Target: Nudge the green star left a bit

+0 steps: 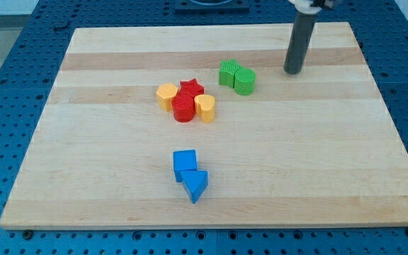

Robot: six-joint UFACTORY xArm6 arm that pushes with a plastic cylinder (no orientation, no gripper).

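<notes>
The green star lies on the wooden board above the middle, touching a green cylinder on its right. My tip rests on the board to the right of both green blocks, a short gap from the cylinder. The rod rises straight up to the view's top.
A cluster sits left of the green blocks: a yellow hexagon-like block, a red star, a red cylinder and a yellow block. A blue cube and a blue triangle lie near the view's bottom.
</notes>
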